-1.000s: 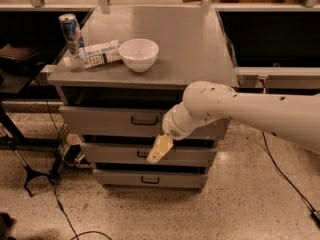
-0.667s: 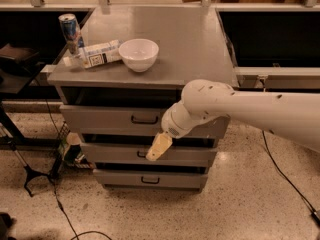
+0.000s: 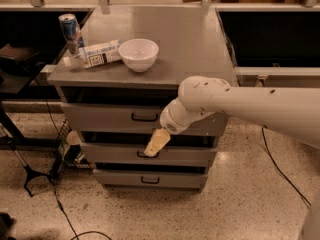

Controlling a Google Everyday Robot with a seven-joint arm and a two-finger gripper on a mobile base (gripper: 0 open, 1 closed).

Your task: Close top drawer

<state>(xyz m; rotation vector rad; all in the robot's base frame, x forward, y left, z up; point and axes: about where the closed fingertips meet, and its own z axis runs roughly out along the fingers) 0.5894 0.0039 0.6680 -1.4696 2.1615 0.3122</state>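
Observation:
The top drawer (image 3: 105, 117) is the uppermost of three grey drawers, with a black handle (image 3: 145, 117) at its centre. It stands pulled out a little, with a dark gap between its front and the cabinet top (image 3: 190, 39). My gripper (image 3: 156, 143) is cream-coloured and hangs from the white arm (image 3: 240, 104). It sits just below the top drawer's front, in front of the middle drawer (image 3: 110, 153) near that drawer's handle. The arm hides the right part of the top drawer's front.
On the cabinet top stand a white bowl (image 3: 139, 54), a drink can (image 3: 70, 30) and a lying bottle (image 3: 92, 54). The bottom drawer (image 3: 150, 179) also stands slightly out. A black stand (image 3: 30, 176) and cables lie on the floor at left. A dark counter (image 3: 270, 34) adjoins at right.
My gripper has crept slightly up and to the left, toward the lower edge of the top drawer's front. The top drawer has moved slightly inward.

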